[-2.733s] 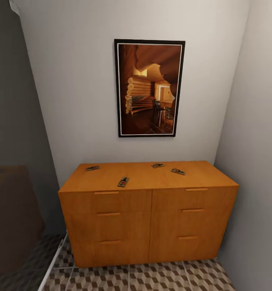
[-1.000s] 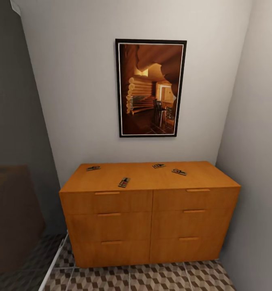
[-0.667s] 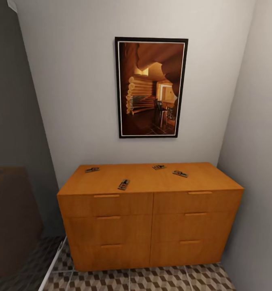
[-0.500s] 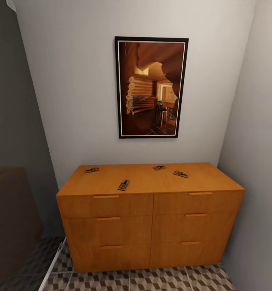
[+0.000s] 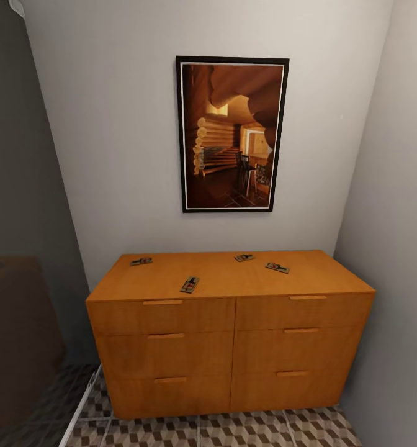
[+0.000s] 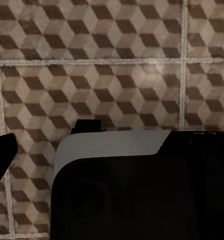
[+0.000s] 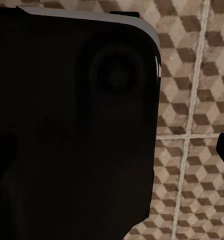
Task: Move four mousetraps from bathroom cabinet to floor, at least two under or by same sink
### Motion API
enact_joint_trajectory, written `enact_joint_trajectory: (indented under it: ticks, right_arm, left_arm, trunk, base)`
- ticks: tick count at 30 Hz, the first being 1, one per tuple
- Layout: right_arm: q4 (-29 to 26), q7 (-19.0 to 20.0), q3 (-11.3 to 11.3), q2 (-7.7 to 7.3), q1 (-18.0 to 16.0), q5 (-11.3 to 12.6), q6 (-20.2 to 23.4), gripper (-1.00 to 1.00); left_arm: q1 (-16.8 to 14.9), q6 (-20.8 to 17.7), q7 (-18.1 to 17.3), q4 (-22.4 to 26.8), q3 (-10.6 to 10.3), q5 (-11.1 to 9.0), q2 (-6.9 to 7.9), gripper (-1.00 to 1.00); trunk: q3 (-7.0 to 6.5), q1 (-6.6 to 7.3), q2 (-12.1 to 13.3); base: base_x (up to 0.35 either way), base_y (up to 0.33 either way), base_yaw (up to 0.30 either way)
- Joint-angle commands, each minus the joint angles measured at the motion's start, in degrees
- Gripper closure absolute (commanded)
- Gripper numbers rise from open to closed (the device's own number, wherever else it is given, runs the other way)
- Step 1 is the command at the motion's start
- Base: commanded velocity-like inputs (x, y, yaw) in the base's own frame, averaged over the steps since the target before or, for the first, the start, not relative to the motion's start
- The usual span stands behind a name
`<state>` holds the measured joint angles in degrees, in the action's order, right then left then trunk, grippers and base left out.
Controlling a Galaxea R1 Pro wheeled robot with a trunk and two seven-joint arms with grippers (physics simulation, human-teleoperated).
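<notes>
Lying flat on the wooden cabinet (image 5: 233, 282) top, four dark mousetraps (image 5: 189, 284) point different ways: one near the front edge, three toward the back. Cube-patterned floor (image 5: 233, 429) below. Grippers' opening: cannot tell.

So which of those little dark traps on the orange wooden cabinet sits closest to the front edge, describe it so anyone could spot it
Find the orange-brown wooden cabinet under the black-framed picture. Four small dark mousetraps lie on its flat top. The one you want lies above the left drawer column, alone near the front edge, while the other three sit farther back toward the wall.
</notes>
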<state>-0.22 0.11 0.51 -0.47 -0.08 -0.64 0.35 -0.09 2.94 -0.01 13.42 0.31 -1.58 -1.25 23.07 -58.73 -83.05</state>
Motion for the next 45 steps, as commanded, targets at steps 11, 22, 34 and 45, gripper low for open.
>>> enact_joint_trajectory:
  ticks: [11,22,34,45]
  right_arm:
    - [-12.9,0.03,-0.04,-0.68,-0.46,0.07,5.38,-1.0]
    - [-36.28,0.02,-0.65,-0.98,-0.53,0.32,23.13,-1.0]
    - [-55.07,-0.22,-3.13,-1.71,-0.53,0.23,37.05,-1.0]
    - [-70.89,-0.28,-7.72,-3.1,-0.54,0.17,48.35,-1.0]
  left_arm:
    - [0.0,-10.89,0.09,20.07,-0.19,0.33,0.27,-1.0]
    - [0.0,-25.43,0.01,42.73,-0.68,0.73,0.44,-1.0]
    - [0.0,-32.89,-0.04,59.45,-6.15,2.63,0.21,-1.0]
    - [-0.23,-40.95,0.07,70.45,-8.94,4.54,-0.84,-1.0]
  trunk:
    - [0.05,0.0,-0.03]
    - [0.05,0.0,-0.03]
    - [0.05,0.0,-0.03]
    - [0.05,0.0,-0.03]
  base:
    - [0.0,0.0,0.0]
    - [0.0,0.0,0.0]
    - [0.0,0.0,0.0]
    - [0.0,0.0,0.0]
